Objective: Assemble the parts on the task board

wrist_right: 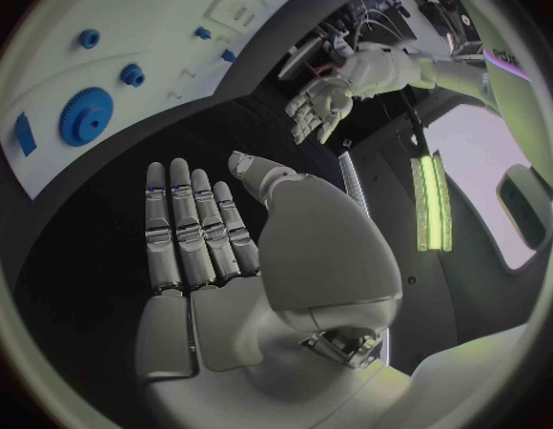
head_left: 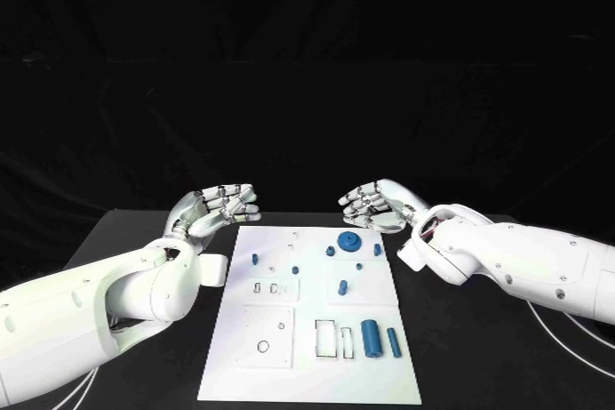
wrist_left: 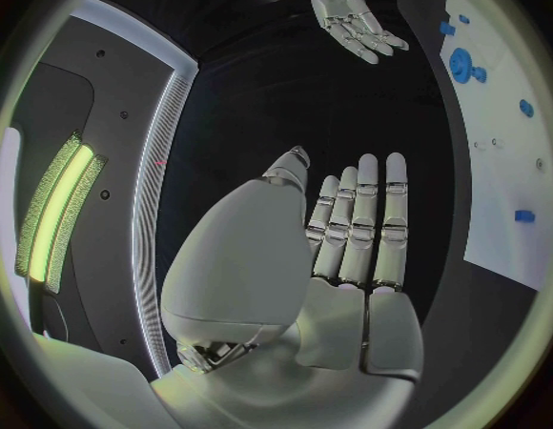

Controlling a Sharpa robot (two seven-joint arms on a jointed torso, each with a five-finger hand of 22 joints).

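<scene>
Item: task board (head_left: 275, 374) — white plate, centred on the black desk (head_left: 141, 241), long side running away from the robot.

Contents, far end: large blue gear (head_left: 348, 242) with a small blue part (head_left: 376, 248) just beside it; several small blue pegs (head_left: 275, 268) scattered toward the middle, well apart from one another.

Contents, near end: blue cylinder (head_left: 371, 338) and a slimmer blue bar (head_left: 394, 342) lying side by side, just beside an outlined rectangular recess (head_left: 331, 339). A round hole (head_left: 263, 346) sits on the opposite side of the board.

Left robot hand (head_left: 220, 205) — raised beyond the far left corner of the board, fingers close together and partly curled, holding nothing, touching nothing.

Right robot hand (head_left: 376, 206) — raised beyond the far right corner, fingers likewise partly curled and empty.

Status: judged the opening of the job; no part is gripped yet.

Handling note: the right robot hand is nearest the gear, so that looks the sensible first pick. Come down from above, pinch the gear at its rim rather than its face, and keep the other fingers clear of the small part beside it — a nudge could knock it across the board.
</scene>
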